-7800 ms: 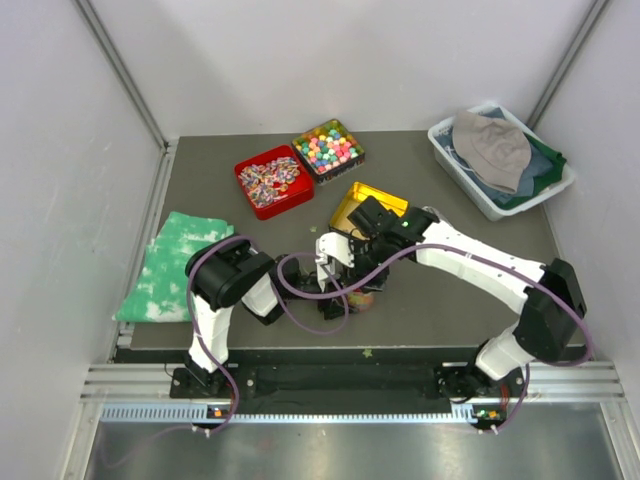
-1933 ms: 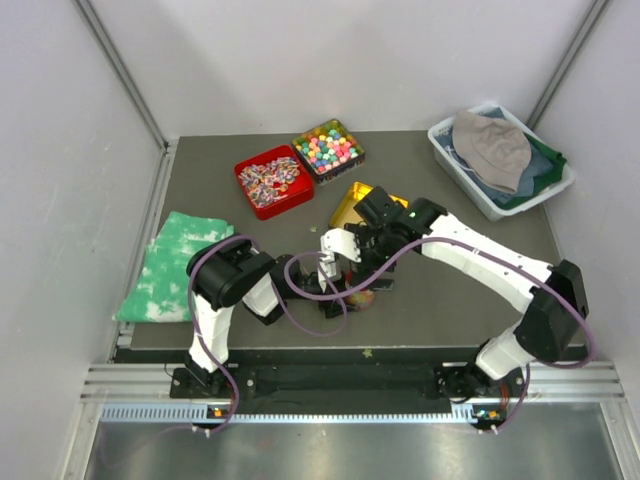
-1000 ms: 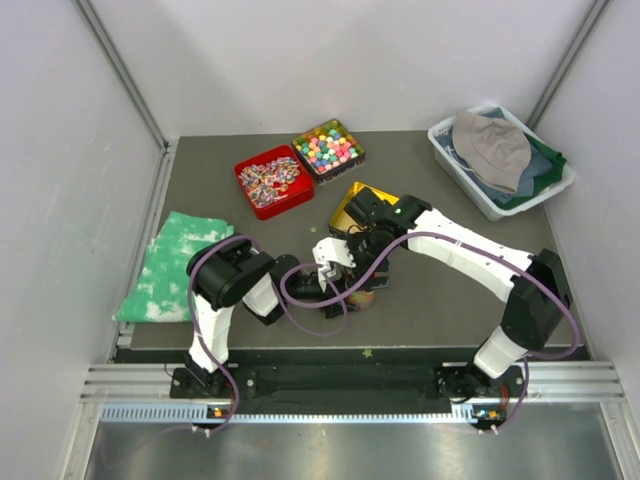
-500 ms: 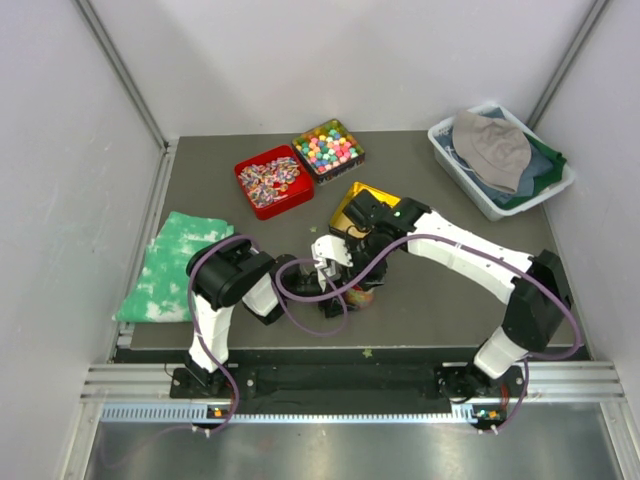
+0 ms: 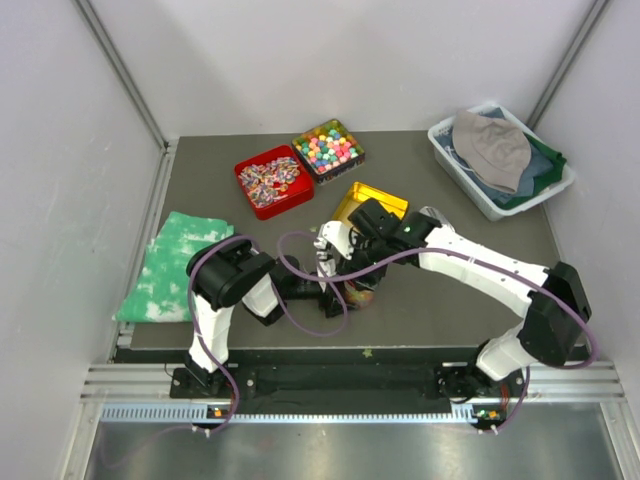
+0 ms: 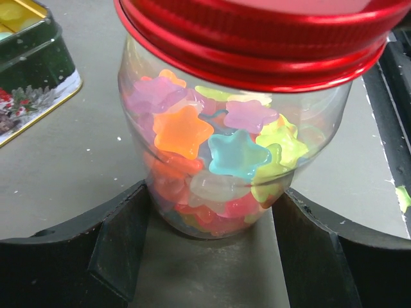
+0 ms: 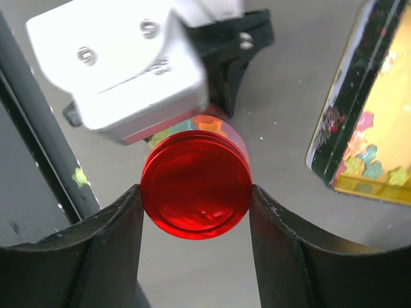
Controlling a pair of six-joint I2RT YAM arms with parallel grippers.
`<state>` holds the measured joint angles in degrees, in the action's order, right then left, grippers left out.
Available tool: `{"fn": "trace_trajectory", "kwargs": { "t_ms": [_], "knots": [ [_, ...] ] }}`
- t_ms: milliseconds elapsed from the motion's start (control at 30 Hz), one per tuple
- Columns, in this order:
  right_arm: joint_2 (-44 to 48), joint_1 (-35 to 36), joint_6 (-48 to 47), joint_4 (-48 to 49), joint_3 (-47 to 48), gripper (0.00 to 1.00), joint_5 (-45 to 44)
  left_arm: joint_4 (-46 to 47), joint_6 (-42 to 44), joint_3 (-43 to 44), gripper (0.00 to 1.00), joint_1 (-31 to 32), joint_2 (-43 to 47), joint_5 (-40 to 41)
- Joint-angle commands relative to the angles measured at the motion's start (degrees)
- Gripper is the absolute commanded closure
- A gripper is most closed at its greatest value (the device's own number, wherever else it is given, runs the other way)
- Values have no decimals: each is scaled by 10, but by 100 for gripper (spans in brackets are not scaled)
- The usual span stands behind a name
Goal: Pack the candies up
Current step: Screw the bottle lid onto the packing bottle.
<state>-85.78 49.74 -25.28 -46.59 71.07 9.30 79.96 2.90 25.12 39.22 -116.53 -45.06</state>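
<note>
A clear jar (image 6: 212, 160) full of glossy star-shaped candies (image 6: 183, 131) stands on the dark table. A red lid (image 6: 257, 38) sits on top of it. My left gripper (image 6: 212, 212) holds the jar low down, one finger pressed against each side of its base. In the right wrist view my right gripper (image 7: 196, 192) is above the jar, and its fingers (image 7: 115, 231) touch both sides of the red lid (image 7: 192, 173). From the top view, jar (image 5: 358, 293) and both grippers meet near the table's middle front. More candies (image 7: 369, 163) lie in the open yellow tin (image 7: 334, 122).
The yellow tin (image 5: 372, 199) lies just behind the jar. A red tin of striped wrapped sweets (image 5: 272, 181) and a dark tin of pastel balls (image 5: 328, 147) stand at the back. A white bin with a hat (image 5: 497, 158) is back right, a green cloth (image 5: 170, 266) at left.
My right gripper's jaws have closed in onto the red lid, and that arm's wrist has shifted slightly over the jar. The left arm and the jar have stayed put.
</note>
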Motion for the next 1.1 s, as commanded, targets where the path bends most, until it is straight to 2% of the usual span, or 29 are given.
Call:
{"fn": "trace_trajectory", "kwargs": {
  "t_ms": [0,267,600,867,1000,1067],
  "knots": [
    [-15,13,104,48,-9,68,10,172,15,-8,39,4,-8,55],
    [-43,22,167,50,24,72,-39,173,23,-10,39,4,-6,67],
    [-83,46,213,57,61,72,-104,173,64,-21,44,18,-1,163],
    [-96,48,242,53,81,73,-123,172,114,-32,46,45,3,214],
    [-100,48,244,53,86,73,-118,174,120,-32,46,48,3,216],
    [-99,48,241,53,86,68,-125,174,119,-32,44,48,3,212]
  ]
}}
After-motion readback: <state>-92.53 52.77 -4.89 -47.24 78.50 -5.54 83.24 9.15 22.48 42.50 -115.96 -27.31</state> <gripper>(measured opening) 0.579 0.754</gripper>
